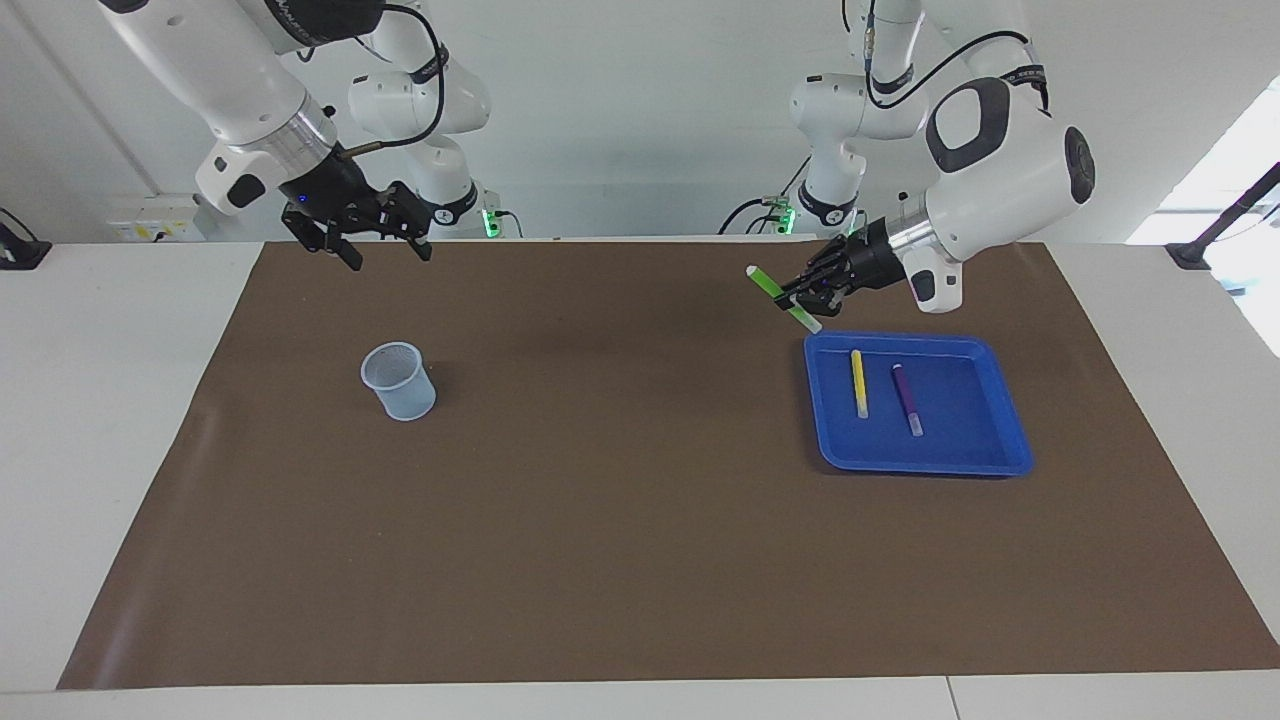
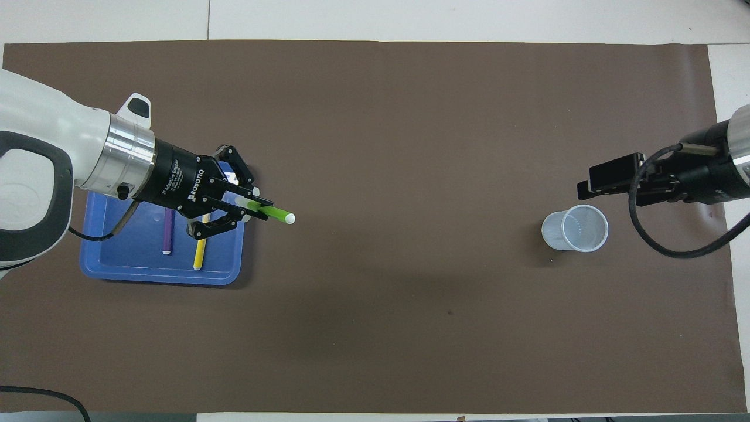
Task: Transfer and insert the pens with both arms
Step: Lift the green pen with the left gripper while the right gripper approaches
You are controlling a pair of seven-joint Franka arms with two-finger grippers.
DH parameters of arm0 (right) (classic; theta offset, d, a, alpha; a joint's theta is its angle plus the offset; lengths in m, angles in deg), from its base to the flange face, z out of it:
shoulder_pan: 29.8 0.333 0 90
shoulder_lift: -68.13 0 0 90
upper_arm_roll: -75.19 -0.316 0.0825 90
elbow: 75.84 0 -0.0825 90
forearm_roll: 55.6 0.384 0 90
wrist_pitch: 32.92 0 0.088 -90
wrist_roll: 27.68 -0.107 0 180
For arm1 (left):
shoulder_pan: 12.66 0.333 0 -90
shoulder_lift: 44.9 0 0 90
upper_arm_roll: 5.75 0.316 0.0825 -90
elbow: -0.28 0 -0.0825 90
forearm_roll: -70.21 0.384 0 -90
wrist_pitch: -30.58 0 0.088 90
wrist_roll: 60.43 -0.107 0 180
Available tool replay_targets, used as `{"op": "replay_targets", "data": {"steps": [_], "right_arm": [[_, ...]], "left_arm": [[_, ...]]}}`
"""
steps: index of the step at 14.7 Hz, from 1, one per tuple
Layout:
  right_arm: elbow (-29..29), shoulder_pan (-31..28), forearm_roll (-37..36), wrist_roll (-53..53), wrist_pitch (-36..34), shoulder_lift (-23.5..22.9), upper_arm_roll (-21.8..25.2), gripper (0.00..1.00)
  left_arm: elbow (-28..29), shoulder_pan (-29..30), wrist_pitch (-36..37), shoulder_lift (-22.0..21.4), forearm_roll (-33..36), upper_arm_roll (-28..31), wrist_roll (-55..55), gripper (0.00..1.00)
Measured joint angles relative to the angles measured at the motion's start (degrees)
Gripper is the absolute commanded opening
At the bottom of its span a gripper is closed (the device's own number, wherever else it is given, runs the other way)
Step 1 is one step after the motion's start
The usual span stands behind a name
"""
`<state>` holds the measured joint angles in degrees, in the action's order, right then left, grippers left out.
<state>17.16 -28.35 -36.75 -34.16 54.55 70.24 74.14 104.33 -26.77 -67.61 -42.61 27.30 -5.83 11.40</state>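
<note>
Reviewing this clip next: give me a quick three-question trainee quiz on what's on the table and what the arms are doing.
1. Which pen does the left gripper hold?
2. True or false: the yellow pen and purple pen lie in the blue tray.
3. What does the open right gripper wait near: A) clear cup, B) tray?

Key: 1. The green pen, lifted over the brown mat. 2. True. 3. A.

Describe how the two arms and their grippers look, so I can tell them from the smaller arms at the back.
Both arms are large, glossy white with silver wrist rings and loose black cables. The left arm has a black-rimmed oval panel. Left gripper and right gripper are black two-finger linkages; white lettering marks the left one's body.
</note>
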Motion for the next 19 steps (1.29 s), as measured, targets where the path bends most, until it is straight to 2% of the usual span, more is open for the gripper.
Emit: {"op": "replay_targets", "data": {"steps": [4,10,14,19], "right_arm": [[0.2,3.0,7.7,-0.3,2.0,0.2,-0.1,1.00],[5.7,8.9,17.2,-9.1,13.9,1.2,-0.2,1.00],[9.4,13.3,18.5,-11.4,21.3,1.5,-0.3,1.00],[12.2,17.5,18.6,-11.5,25.6,1.3,-0.3,1.00]], "left_arm": [[5.8,-5.5,-10.6,-2.7,-8.7,-0.3,10.3,0.00],[13.7,-12.1,-23.0,-6.7,-17.3,-0.5,13.8,0.00],[15.0,-15.7,-28.5,-7.0,-18.8,-0.5,18.4,0.00],[16.2,-17.2,-30.5,-7.5,-20.2,-0.4,19.8,0.00]]}}
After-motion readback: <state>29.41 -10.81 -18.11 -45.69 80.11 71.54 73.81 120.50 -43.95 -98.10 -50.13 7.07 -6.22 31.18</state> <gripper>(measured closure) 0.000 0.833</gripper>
